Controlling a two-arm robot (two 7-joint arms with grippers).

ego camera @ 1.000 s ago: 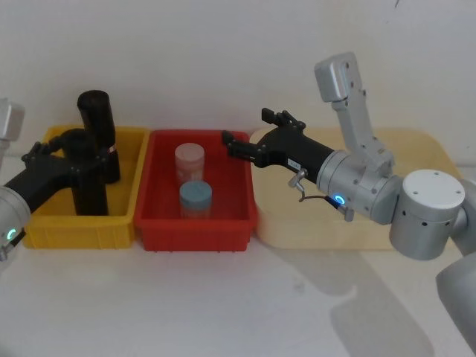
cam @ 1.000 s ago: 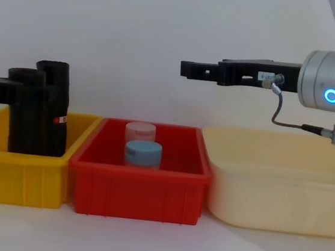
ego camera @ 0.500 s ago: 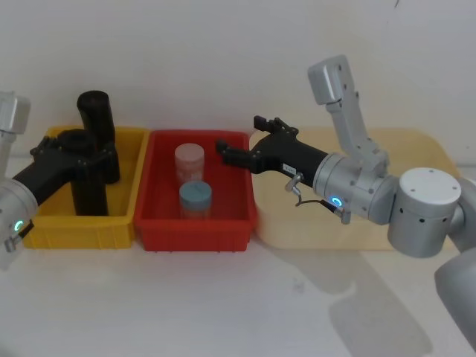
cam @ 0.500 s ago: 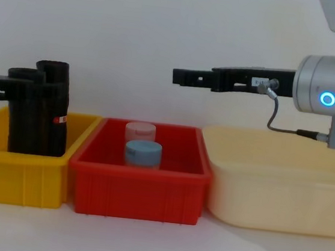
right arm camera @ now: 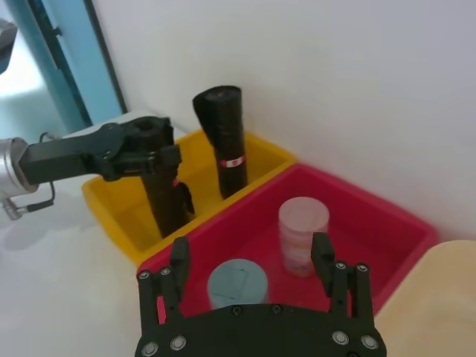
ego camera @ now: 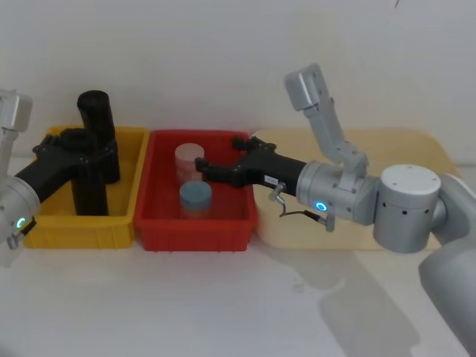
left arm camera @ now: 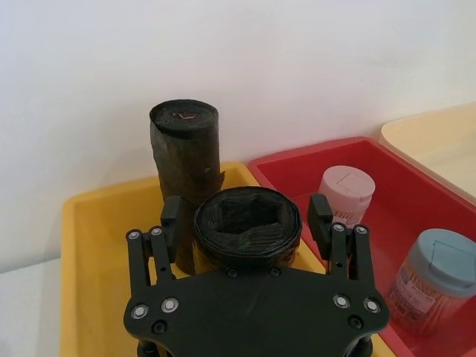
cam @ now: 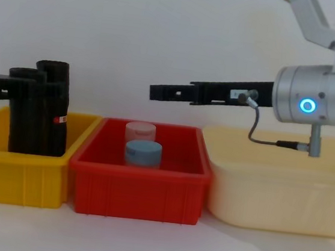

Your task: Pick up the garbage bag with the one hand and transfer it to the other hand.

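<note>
In the yellow bin [ego camera: 82, 227], the garbage bag [ego camera: 89, 190] stands between the left gripper's [left arm camera: 246, 216] seemingly open jaws.

Left hand [ego camera: 83, 143] reaching forward, right hand [cam: 156, 91] extended leftward, fingers [right arm camera: 179, 256] spread.

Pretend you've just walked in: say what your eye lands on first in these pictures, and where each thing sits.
The left gripper stands out first, its fingers either side of the upright black garbage bag in the yellow bin, with a second black roll behind it. Next comes the right gripper, open and stretched out above the red bin that holds two lidded jars.
</note>
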